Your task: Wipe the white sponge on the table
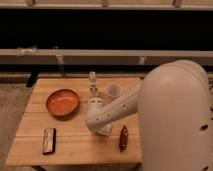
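Note:
The table [75,150] is a light wooden plank top seen from above. My gripper [102,129] points down at its middle, at the end of the big white arm [170,115] that comes in from the right. It is closing, and the wrist hides most of it. A small pale patch at its tip, resting on the wood, looks like the white sponge [106,132]. I cannot tell whether the gripper holds the sponge or only presses on it.
An orange bowl [62,102] sits left of the gripper. A dark rectangular bar [49,140] lies at the front left. A clear cup [114,90] and a small bottle [93,80] stand behind the gripper. A reddish-brown object [123,137] lies to the gripper's right.

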Robot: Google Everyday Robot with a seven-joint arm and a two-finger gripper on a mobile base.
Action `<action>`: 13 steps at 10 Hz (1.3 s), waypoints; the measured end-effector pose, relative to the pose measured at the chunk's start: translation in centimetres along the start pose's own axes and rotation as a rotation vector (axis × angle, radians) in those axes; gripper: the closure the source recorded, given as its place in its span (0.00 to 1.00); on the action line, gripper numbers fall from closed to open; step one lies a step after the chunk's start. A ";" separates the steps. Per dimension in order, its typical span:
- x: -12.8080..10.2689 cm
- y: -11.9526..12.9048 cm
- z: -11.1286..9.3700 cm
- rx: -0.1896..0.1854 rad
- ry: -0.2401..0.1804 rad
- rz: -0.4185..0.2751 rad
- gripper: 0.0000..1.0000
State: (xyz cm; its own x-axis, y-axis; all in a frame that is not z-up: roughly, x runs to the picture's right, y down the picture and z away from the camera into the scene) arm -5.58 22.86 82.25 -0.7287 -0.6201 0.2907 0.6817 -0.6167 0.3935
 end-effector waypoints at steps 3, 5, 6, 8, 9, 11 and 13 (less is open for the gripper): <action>0.0 0.1 -0.6 -0.003 0.002 0.003 0.86; -0.1 1.0 -2.5 -0.014 0.001 0.008 0.86; -0.1 1.1 -2.7 -0.019 -0.002 0.003 0.86; 0.7 1.8 -2.3 -0.030 -0.009 -0.008 0.86; 0.9 2.2 -1.8 -0.035 -0.014 -0.009 0.86; 2.0 2.9 -0.6 -0.056 -0.016 0.005 0.86; 2.9 3.2 -0.5 -0.069 0.002 0.023 0.86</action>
State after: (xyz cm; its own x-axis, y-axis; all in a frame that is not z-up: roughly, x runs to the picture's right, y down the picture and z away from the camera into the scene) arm -5.50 18.88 83.90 -0.7124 -0.6356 0.2975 0.7015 -0.6340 0.3255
